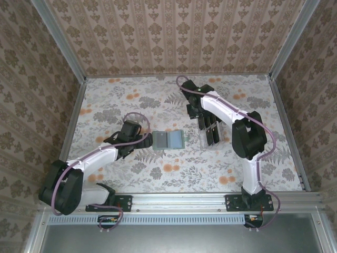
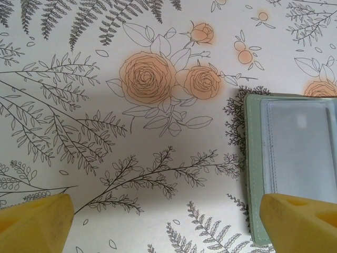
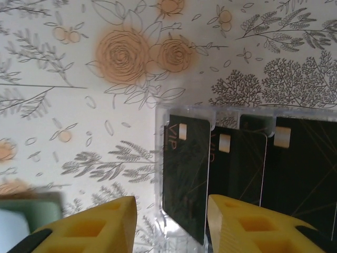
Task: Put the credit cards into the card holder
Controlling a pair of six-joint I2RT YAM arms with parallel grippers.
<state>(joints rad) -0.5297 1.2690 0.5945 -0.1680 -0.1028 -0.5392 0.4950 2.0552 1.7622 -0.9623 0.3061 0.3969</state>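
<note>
**Two ways this could slip: a nudged holder, a pinched rack**

The left gripper (image 2: 166, 211) hangs low over the table (image 2: 105, 132). Its fingers are spread as wide as they go, with nothing between them but the flowered surface. The card holder (image 2: 254, 158) lies open and flat at its right finger, its green edge running under that fingertip. If this hand drops or swings right from here, that finger could catch the edge. That would slide the holder away or flip it shut.

The right gripper (image 3: 172, 216) stands part-way open, with one finger on either side of the end card in the clear rack (image 3: 159, 158). The other cards (image 3: 239, 168) stand in a row beyond its right finger. It holds nothing: a gap shows between the left finger and the end card, and the rack's wall stands in that gap.

I judge that gap to be the trouble spot. A squeeze from here may pinch the wall together with the card, so the rack lifts or tips and spills the row. The right finger also sits close to the second card and might drag out two. A thin, slick card could also twist in the grip on its way to the holder, which lies off beyond the left finger.
</note>
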